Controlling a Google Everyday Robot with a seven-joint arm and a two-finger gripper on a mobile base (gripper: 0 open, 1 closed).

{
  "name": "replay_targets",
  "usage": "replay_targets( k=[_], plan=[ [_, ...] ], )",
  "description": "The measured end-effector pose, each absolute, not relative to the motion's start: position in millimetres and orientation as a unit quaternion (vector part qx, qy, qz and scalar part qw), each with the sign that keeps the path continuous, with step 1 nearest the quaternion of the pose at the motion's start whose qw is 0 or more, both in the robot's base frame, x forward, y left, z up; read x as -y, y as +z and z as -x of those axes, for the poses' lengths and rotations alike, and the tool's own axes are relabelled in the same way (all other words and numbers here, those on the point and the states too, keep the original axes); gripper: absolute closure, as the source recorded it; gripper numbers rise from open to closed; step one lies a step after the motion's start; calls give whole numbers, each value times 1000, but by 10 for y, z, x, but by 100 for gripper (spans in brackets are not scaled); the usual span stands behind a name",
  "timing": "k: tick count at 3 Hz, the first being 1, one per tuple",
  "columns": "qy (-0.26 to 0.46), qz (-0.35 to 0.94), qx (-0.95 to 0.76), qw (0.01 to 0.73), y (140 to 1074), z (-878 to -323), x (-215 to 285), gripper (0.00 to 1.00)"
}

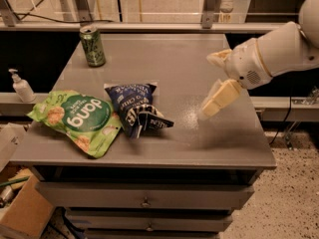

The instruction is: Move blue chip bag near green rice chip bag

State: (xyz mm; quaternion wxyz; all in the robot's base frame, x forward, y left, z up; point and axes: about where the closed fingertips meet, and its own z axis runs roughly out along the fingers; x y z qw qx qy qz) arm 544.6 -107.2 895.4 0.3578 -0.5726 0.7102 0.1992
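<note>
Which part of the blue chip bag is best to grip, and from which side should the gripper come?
Probably the crumpled lower right corner of the blue chip bag, coming from above on its right. That corner juts out free over the table, while the bag's left edge meets the green rice chip bag. The gripper hangs on that side, apart from the bag.
</note>
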Motion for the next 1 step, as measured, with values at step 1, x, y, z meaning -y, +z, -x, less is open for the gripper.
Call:
replay_targets(
  k=[1],
  plan=[
    [199, 575, -708, 358, 8975, -5447, 1041, 0]
  ],
)
